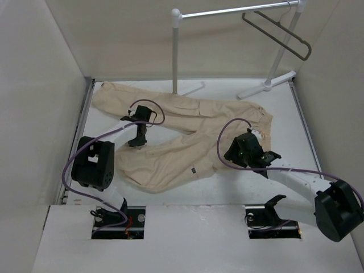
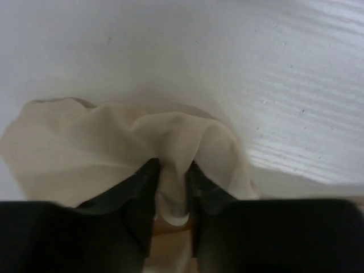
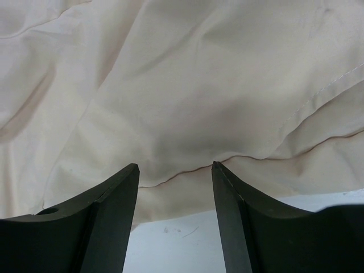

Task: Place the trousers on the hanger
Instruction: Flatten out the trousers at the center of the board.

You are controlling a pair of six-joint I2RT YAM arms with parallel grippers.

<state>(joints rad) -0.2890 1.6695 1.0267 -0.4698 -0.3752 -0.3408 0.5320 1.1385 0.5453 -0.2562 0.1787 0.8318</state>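
The beige trousers (image 1: 182,136) lie spread and wrinkled across the white table, legs to the left, waist at the right. My left gripper (image 1: 136,139) is over the gap between the two legs, shut on a fold of the trousers (image 2: 170,148), pinched between its black fingers (image 2: 139,190). My right gripper (image 1: 242,151) hovers open over the trousers' lower edge near the waist; its fingers (image 3: 114,199) straddle the hem (image 3: 187,176) without gripping it. The dark hanger (image 1: 278,34) hangs from the rack's rail at the back right.
A white tubular garment rack (image 1: 176,51) stands at the back of the table, its feet (image 1: 267,85) on the tabletop. White walls enclose the table on the left, back and right. Purple cables run along both arms.
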